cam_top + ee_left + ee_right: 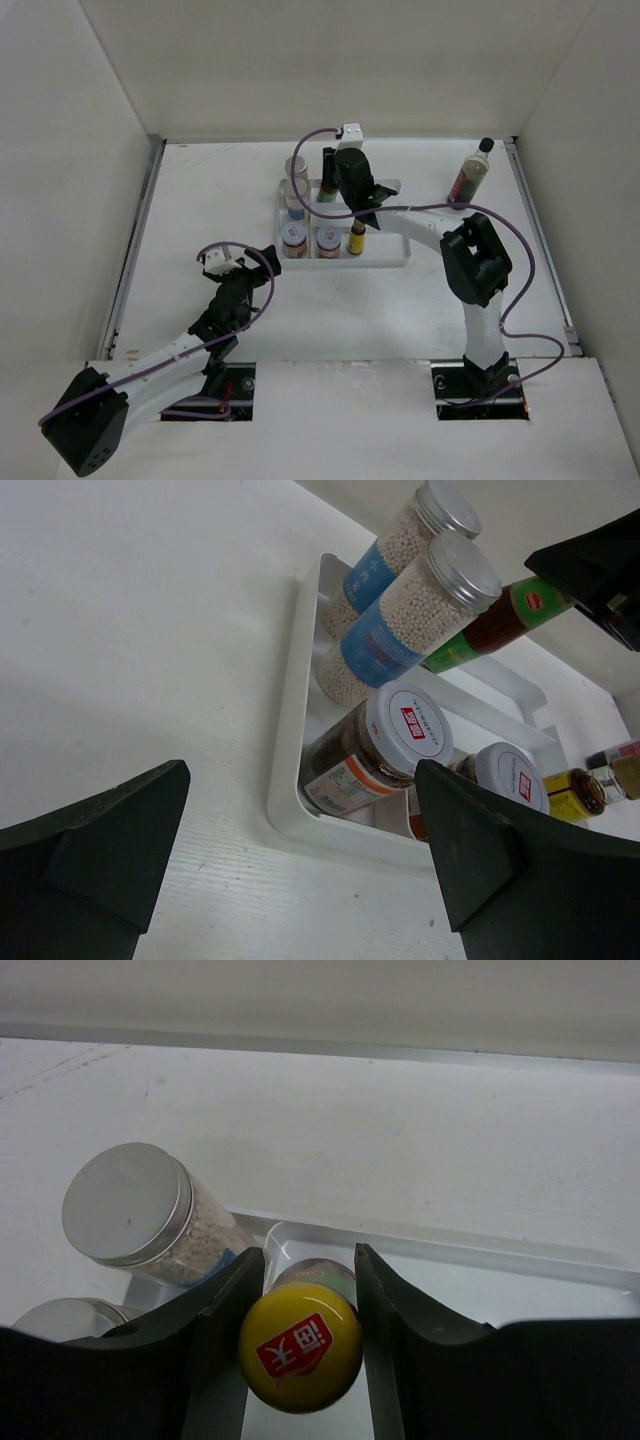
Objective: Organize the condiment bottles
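The right gripper (pixel 308 1255) is partly open around the yellow-capped sauce bottle (pixel 300 1347), which stands in the white tray (pixel 480 1250) between its fingers, a grey-lidded jar (pixel 125 1203) just to its left. The left gripper (pixel 300 775) hangs released and empty over the surface (pixel 150 630), the tray just ahead of it

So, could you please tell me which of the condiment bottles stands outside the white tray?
The tall dark black-capped bottle, alone near the far right corner of the table; every other bottle is in the tray.
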Tool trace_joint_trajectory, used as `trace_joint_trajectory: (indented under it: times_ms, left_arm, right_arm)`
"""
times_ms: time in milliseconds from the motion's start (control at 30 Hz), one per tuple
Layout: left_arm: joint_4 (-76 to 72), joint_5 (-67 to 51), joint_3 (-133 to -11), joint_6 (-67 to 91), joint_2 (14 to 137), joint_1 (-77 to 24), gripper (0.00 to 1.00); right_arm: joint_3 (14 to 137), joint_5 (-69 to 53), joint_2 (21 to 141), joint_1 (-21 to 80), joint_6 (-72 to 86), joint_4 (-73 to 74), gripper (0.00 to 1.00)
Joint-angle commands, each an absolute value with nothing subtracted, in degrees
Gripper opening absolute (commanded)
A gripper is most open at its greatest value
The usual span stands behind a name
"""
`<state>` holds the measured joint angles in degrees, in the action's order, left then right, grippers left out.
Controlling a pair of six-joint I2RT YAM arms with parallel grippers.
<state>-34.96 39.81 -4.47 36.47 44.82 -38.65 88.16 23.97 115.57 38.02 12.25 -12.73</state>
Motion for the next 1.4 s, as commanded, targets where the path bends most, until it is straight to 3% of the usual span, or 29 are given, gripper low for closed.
trace_joint_trajectory:
  times_ms: [0, 67, 233, 500, 800, 967, 1267, 1367]
  left_arm:
    - [-38.1, 39.4, -4.0, 37.0, 45.1, -38.5, 0.99]
    - [-38.1, 39.4, -4.0, 37.0, 45.1, -38.5, 0.99]
    - [-38.1, 39.4, -4.0, 37.0, 44.8, -38.5, 0.99]
    - [-38.1, 39.4, -4.0, 37.0, 44.6, -38.5, 0.99]
    - [-38.1, 39.3, -4.0, 37.1, 44.9, -38.5, 0.99]
    - [-38.3, 39.3, -4.3, 37.2, 46.3, -38.5, 0.99]
    - [-38.2, 39.6, -4.5, 37.2, 46.6, -38.4, 0.99]
    - [-38.3, 39.8, -4.4, 37.2, 47.0, -38.3, 0.99]
  right_arm:
    - [91.0, 23.6, 115.0, 38.9, 13.6, -18.6, 0.50]
    - [91.0, 23.6, 114.6, 39.0, 13.6, -18.6, 0.54]
    - [91.0, 23.2, 111.8, 39.1, 13.7, -18.9, 0.75]
    - [88.1, 22.0, 101.2, 37.7, 12.9, -18.3, 0.86]
    - [77.2, 36.2, 84.9, 16.9, 6.7, -10.7, 0.99]
    - [71.9, 38.6, 84.5, 6.7, 7.9, -9.1, 1.00]
    - [73.0, 29.7, 91.7, 2.3, 9.0, -7.8, 1.00]
    - [74.7, 28.5, 94.4, 0.7, 9.5, -8.7, 0.90]
